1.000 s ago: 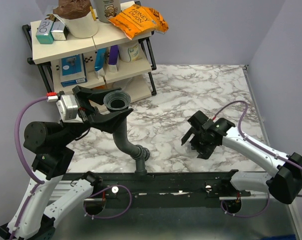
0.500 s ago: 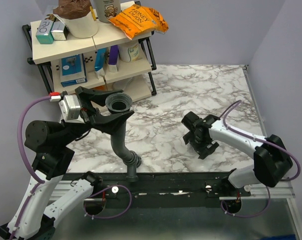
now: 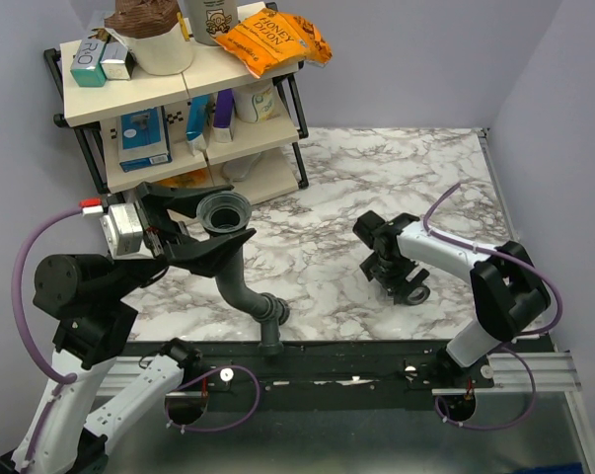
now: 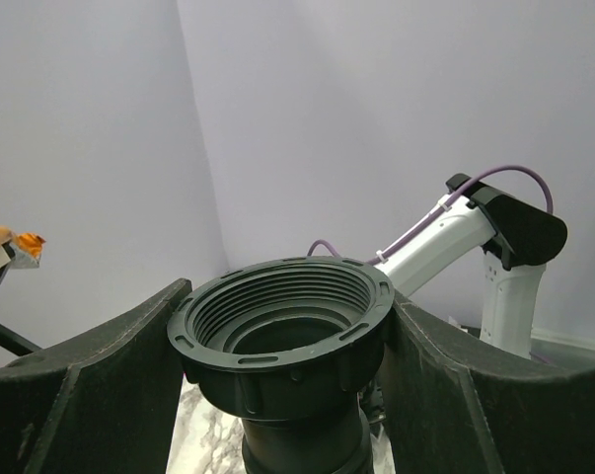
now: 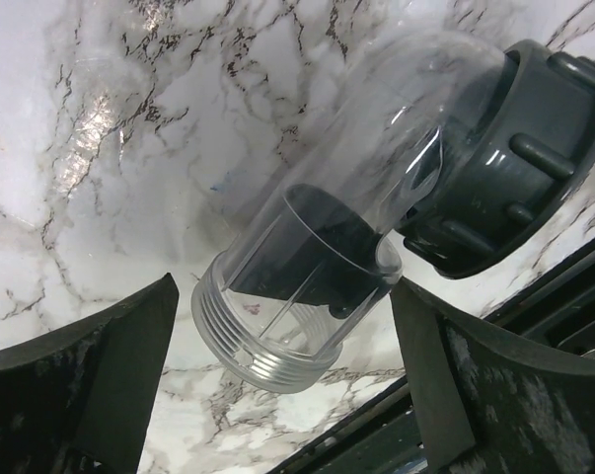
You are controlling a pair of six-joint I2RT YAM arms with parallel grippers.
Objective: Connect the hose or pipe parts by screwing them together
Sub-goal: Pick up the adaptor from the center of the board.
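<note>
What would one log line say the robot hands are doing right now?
left gripper: holding pipe fitting up | right gripper: open over clear threaded tube lying on table

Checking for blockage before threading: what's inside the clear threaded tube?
A dark insert shows through the clear tube. Its far end is hidden by the grey ribbed collar.

Pale lavender walls (image 3: pixel 425 59) enclose a grey-veined marble table (image 3: pixel 406 168), a cream shelf rack (image 3: pixel 129 95) at its far-left corner.

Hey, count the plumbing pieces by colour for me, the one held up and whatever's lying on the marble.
Dark grey: 2, the pipe fitting and the collar nut
Clear: 1, the threaded tube
Total: 3
</note>
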